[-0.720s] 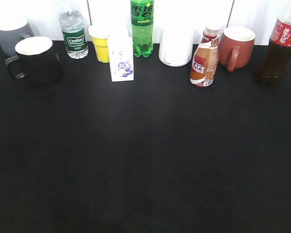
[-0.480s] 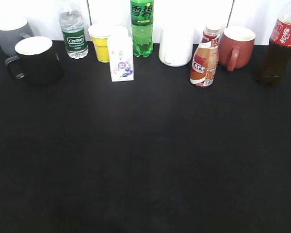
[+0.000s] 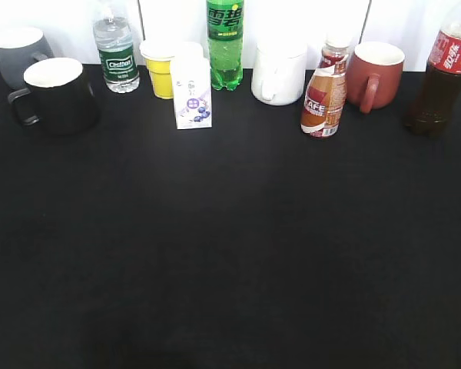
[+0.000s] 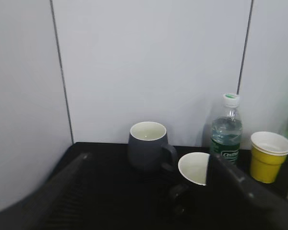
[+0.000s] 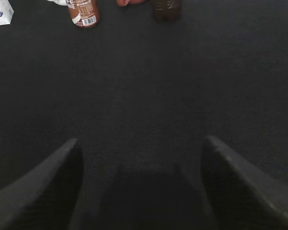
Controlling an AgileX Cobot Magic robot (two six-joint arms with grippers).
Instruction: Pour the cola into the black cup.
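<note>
The cola bottle (image 3: 443,77), clear with dark liquid and a red label, stands at the far right back of the black table; its base shows at the top of the right wrist view (image 5: 166,9). The black cup (image 3: 58,95), glossy with a white inside, stands at the far left; in the left wrist view (image 4: 194,168) the right finger partly hides it. My left gripper (image 4: 146,165) is open and empty, well short of the cup. My right gripper (image 5: 139,148) is open and empty over bare table. Neither gripper shows in the exterior view.
Along the back stand a grey mug (image 3: 17,54), a water bottle (image 3: 115,54), a yellow cup (image 3: 160,68), a small white carton (image 3: 191,94), a green soda bottle (image 3: 225,42), a white mug (image 3: 278,73), a coffee bottle (image 3: 324,92) and a reddish-brown mug (image 3: 374,73).
</note>
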